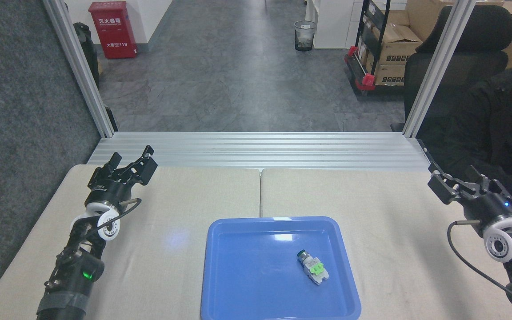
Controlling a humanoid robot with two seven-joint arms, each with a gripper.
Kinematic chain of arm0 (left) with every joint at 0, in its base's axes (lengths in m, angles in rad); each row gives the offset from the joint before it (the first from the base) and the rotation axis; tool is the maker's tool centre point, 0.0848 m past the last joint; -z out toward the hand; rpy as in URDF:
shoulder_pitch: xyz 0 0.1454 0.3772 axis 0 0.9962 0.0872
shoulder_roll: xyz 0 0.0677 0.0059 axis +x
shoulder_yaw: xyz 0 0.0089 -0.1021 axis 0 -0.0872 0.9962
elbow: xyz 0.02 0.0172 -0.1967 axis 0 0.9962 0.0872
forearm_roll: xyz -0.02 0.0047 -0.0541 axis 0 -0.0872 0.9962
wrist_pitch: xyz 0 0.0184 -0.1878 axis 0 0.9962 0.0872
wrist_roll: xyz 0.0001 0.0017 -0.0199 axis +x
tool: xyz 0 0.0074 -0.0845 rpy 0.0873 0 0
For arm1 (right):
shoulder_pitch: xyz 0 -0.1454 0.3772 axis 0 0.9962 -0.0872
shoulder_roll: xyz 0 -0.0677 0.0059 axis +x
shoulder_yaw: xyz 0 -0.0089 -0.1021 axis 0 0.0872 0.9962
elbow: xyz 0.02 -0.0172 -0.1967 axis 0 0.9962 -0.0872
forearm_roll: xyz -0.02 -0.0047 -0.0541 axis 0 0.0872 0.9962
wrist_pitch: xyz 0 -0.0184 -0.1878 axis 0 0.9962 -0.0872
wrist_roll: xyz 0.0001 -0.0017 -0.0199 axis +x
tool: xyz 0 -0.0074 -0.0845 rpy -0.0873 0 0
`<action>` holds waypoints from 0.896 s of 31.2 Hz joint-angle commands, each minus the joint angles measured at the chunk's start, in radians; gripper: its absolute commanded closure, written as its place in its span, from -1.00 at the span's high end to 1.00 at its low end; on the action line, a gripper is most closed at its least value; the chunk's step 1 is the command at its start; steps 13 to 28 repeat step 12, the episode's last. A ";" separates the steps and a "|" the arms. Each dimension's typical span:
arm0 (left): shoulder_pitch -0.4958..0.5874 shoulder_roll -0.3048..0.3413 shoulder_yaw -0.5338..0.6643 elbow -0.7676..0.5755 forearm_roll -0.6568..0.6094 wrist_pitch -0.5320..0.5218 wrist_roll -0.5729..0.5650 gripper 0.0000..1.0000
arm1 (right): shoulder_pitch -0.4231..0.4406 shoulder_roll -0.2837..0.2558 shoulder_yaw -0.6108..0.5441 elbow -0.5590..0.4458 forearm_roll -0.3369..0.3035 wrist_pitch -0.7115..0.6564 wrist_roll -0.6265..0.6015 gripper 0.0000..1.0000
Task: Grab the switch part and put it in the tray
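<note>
1. The left gripper [132, 161] has its jaws spread apart with nothing between them; it sits over the far left corner of the table [180, 195], pointing away from the robot.
2. The right gripper [459, 180] also has its jaws parted and holds nothing; it is at the far right edge of the table, pointing up and to the left.
3. Both grippers are well apart from the tray [238, 284], one on either side of it.
4. The switch part [313, 267] lies on its side inside the tray, in the right half of the floor, near the right rim but not touching it.
5. Its dark, silver-ringed end points toward the far left, the green clip sits at mid-length, and the white-grey block end points toward the near right.
6. The blue tray rests flat at the near middle of the table, straddling the seam between the two tabletop halves.
7. A person in dark clothing [491, 129] sits beyond the table's right edge, next to a black chair [469, 49].
</note>
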 commanded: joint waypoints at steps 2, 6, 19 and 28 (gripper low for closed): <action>0.000 0.000 -0.023 0.000 0.000 0.000 0.000 1.00 | -0.001 -0.006 -0.044 0.048 0.001 0.024 0.000 0.96; 0.000 0.000 -0.023 0.000 0.000 0.000 -0.002 1.00 | -0.003 -0.008 -0.044 0.048 -0.001 0.022 -0.002 0.97; 0.000 0.000 -0.023 0.000 0.000 0.000 -0.002 1.00 | -0.006 -0.007 -0.044 0.048 -0.002 0.027 -0.003 0.97; 0.000 0.000 -0.023 0.000 0.000 0.000 -0.002 1.00 | -0.006 -0.007 -0.044 0.048 -0.002 0.027 -0.003 0.97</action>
